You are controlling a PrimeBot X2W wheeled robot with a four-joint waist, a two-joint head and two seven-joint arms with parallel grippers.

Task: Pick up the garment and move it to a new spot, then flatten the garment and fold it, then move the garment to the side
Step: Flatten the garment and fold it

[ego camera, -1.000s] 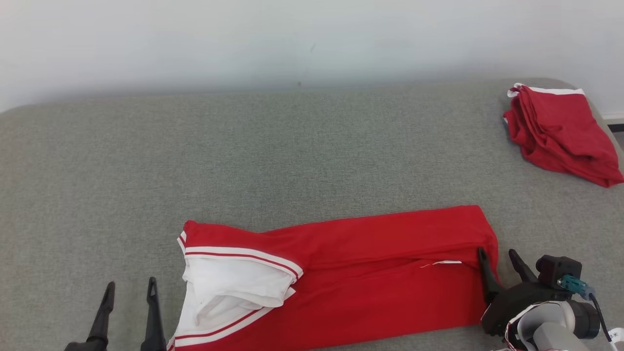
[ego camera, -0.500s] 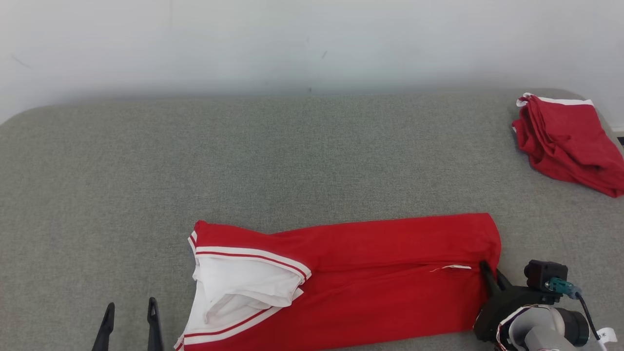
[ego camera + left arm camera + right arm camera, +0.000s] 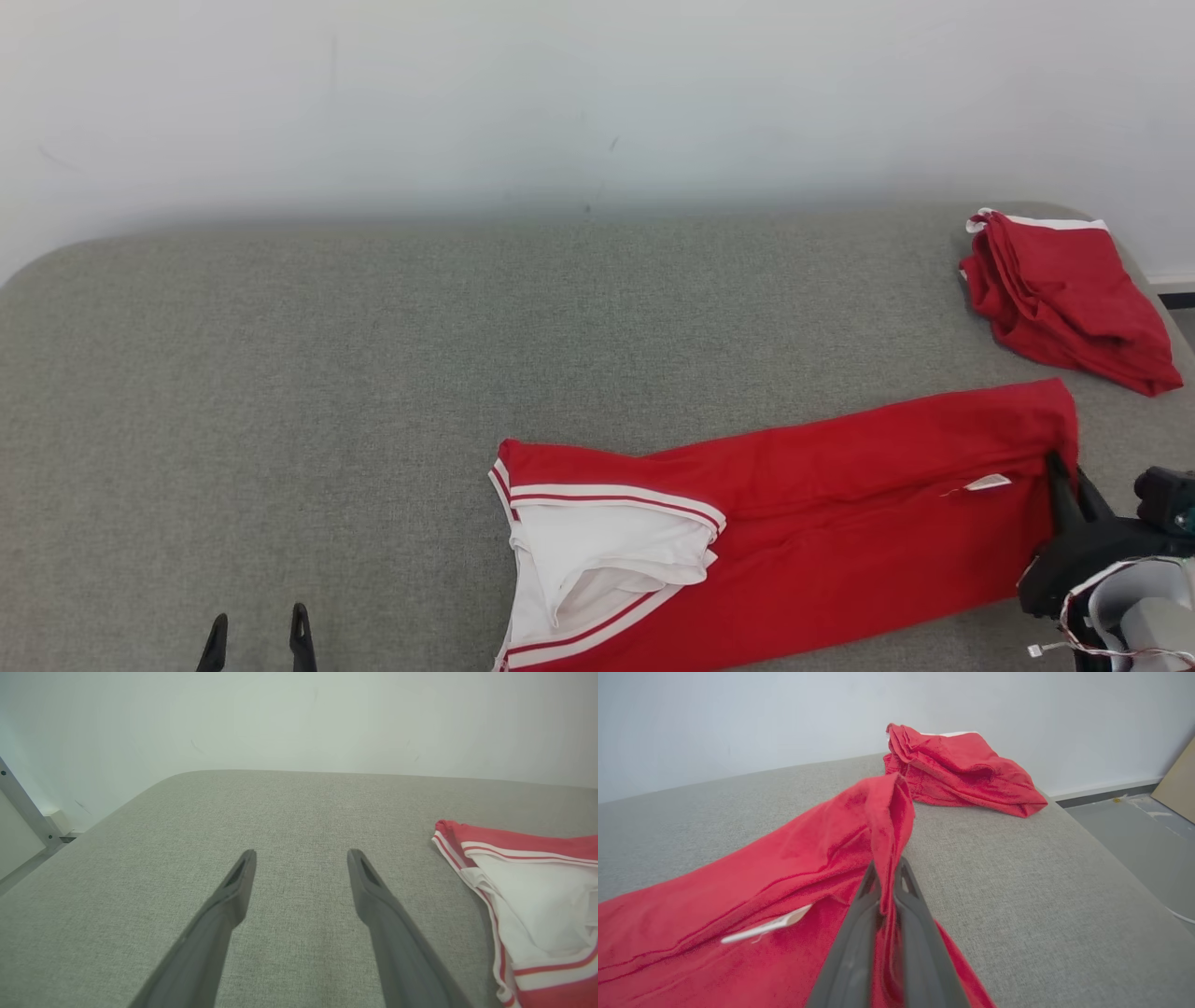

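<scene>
The right gripper (image 3: 889,870) has its two long dark fingers clamped together on a raised fold at the right end of the long red fabric garment with white striped trim (image 3: 840,523). The garment lies stretched across the near right of the grey woven padded surface (image 3: 373,373). The left gripper (image 3: 301,858) hangs over bare grey fabric to the left of the garment, fingers spread wide and holding nothing.

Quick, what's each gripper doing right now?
Left gripper: open, holding nothing.
Right gripper: shut on the end edge of the red garment.
</scene>
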